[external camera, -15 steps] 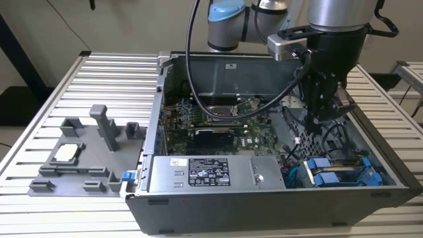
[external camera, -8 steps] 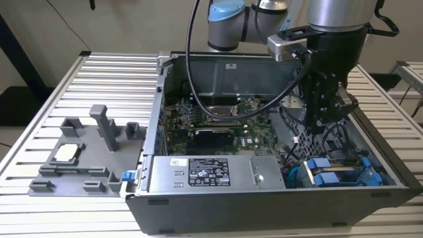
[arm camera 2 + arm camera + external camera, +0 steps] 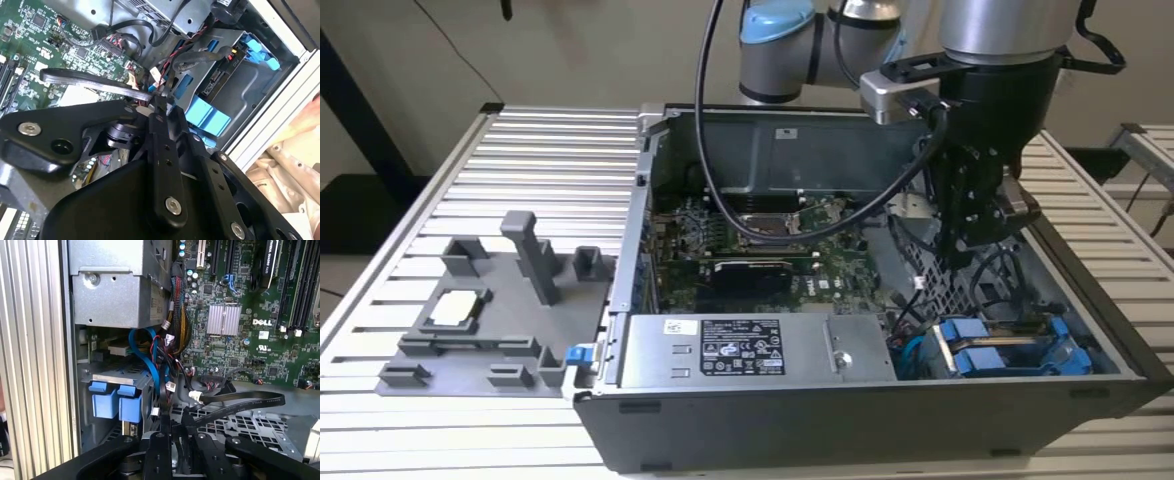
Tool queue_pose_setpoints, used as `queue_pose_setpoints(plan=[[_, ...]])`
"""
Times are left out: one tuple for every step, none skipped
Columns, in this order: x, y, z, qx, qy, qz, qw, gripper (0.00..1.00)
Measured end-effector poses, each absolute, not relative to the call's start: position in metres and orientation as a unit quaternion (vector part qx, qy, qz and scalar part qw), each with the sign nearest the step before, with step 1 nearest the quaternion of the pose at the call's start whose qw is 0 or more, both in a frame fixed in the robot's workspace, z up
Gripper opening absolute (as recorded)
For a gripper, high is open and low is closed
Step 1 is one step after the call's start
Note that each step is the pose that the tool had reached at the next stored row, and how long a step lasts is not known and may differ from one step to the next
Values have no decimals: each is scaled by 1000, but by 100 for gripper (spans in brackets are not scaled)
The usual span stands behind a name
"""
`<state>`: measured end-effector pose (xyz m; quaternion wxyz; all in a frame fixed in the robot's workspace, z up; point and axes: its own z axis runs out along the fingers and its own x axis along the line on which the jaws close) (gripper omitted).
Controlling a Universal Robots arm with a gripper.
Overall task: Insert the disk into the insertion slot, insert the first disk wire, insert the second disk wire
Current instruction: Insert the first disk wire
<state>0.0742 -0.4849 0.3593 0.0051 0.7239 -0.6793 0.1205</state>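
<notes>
Inside the open black case my gripper (image 3: 966, 252) hangs over the perforated metal cage, just behind the drive bay. In both wrist views its fingers stand close together on the end of a flat black wire (image 3: 250, 402) (image 3: 85, 79) that loops out over the motherboard. The disk (image 3: 983, 352), with its blue carrier tabs (image 3: 117, 405) (image 3: 206, 114), sits inside the insertion slot (image 3: 1107, 352) of the grey drive cage (image 3: 260, 85), at the case's front corner on the exterior view's right. Loose red, black and blue wires (image 3: 160, 352) lie between my gripper (image 3: 175, 427) (image 3: 157, 102) and the disk.
The silver power supply (image 3: 747, 350) lies along the case front beside the drive cage. The green motherboard (image 3: 761, 250) fills the case floor. The perforated grey cage (image 3: 250, 426) is right under my fingers. A grey fixture (image 3: 480, 310) stands on the slatted table at the exterior view's left.
</notes>
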Motion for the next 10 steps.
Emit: queue_pose_setpoints(plan=[[74,-485,359,724,-679,121,5,24],[74,-485,359,724,-679,121,5,24],[74,-485,359,724,-679,121,5,24],[74,-485,359,724,-679,121,5,24],[74,-485,359,724,-679,121,5,21],[74,-485,359,724,-679,121,5,21],[74,-485,359,724,-679,121,5,21],[74,-485,359,724,-679,121,5,14],[74,-485,359,724,-679,121,5,14],[74,-485,359,724,-679,121,5,14]])
